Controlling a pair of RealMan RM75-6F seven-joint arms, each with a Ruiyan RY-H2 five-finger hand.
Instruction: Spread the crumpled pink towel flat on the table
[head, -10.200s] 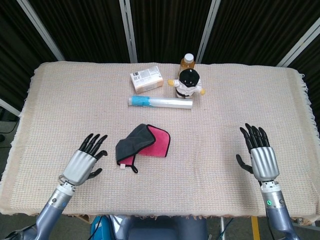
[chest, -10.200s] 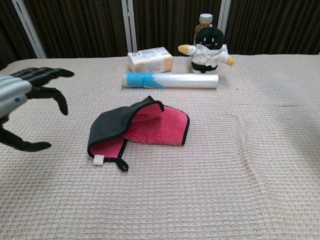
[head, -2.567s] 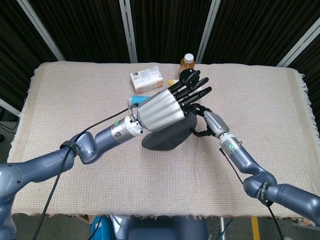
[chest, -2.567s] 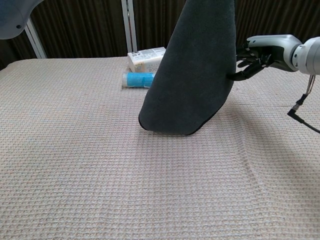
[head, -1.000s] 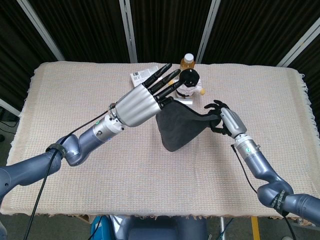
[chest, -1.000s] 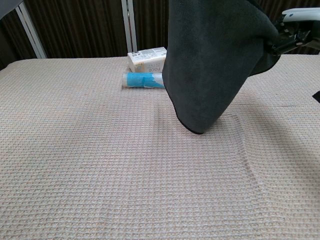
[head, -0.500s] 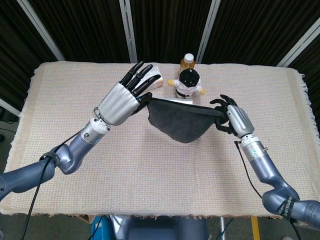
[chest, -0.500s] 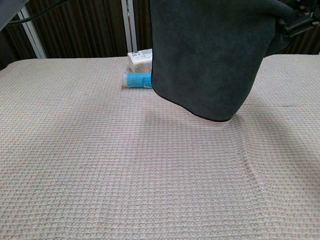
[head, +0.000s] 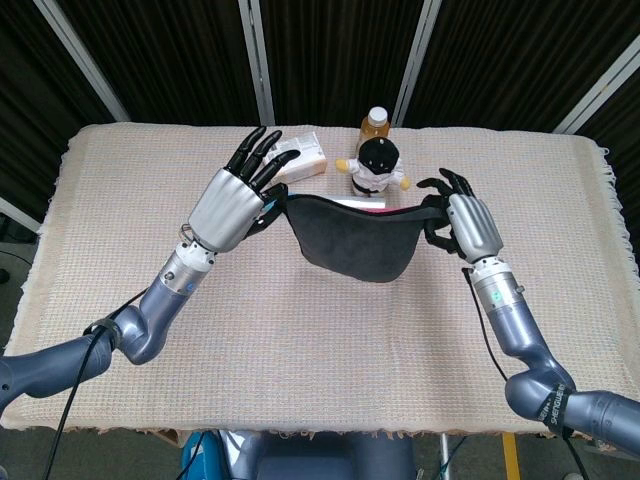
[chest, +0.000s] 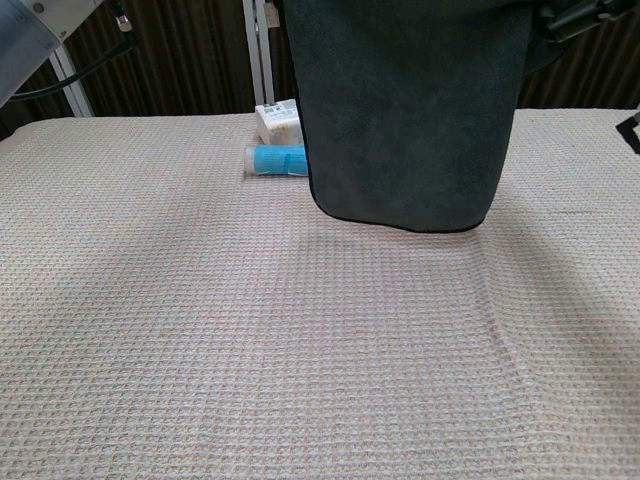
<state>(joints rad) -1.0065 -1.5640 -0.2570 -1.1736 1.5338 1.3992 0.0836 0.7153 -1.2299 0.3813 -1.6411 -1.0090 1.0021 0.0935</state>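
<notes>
Above table (head: 150, 200), towel (head: 350, 240) hangs stretched between left hand (head: 232, 205) and right hand (head: 470, 225), both pinching corners

**Towel hung between two hands above the surface**

The towel (head: 350, 240) hangs between the left hand (head: 232, 205) and right hand (head: 468, 225). Behind it on the surface (head: 150, 170) sit a box (head: 300, 158), plush doll (head: 375, 165) and bottle (head: 375, 121).

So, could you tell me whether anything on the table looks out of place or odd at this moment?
Nothing stands out. The towel hangs in the air, stretched between the left hand and the right hand, its grey side facing the cameras. Behind it the box, doll and bottle stand upright.
</notes>
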